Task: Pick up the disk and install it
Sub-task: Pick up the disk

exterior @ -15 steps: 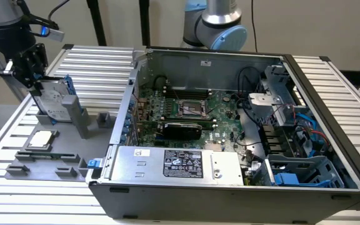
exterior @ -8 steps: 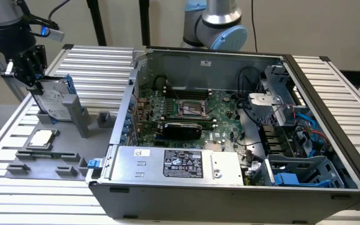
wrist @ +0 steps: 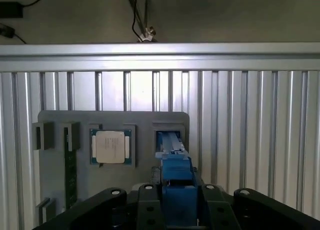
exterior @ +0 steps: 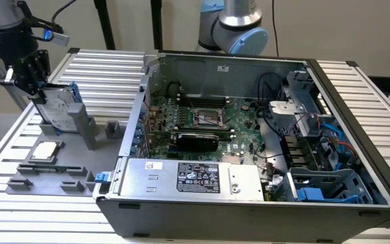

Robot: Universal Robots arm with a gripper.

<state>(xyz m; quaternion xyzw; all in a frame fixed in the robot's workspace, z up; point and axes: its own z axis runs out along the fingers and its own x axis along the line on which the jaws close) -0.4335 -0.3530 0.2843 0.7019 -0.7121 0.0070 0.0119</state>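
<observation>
The disk (exterior: 58,109), silver-grey with blue carrier rails, stands on edge at the exterior view's left, its lower end at an upright slot of the grey fixture plate (exterior: 73,155). My gripper (exterior: 40,91) comes down on its top edge from above. In the wrist view the blue rail of the disk (wrist: 176,172) runs between the two black fingers (wrist: 220,202), which press against it on both sides; my gripper (wrist: 177,202) is shut on it. The slot (wrist: 170,137) lies directly beneath the disk.
A square silver processor chip (exterior: 44,150) (wrist: 110,146) and a green memory stick (wrist: 70,165) rest in the fixture plate. The open computer case (exterior: 249,127) fills the exterior view's right, with a blue drive cage (exterior: 324,190) at its near corner. A second arm (exterior: 234,25) stands behind the case.
</observation>
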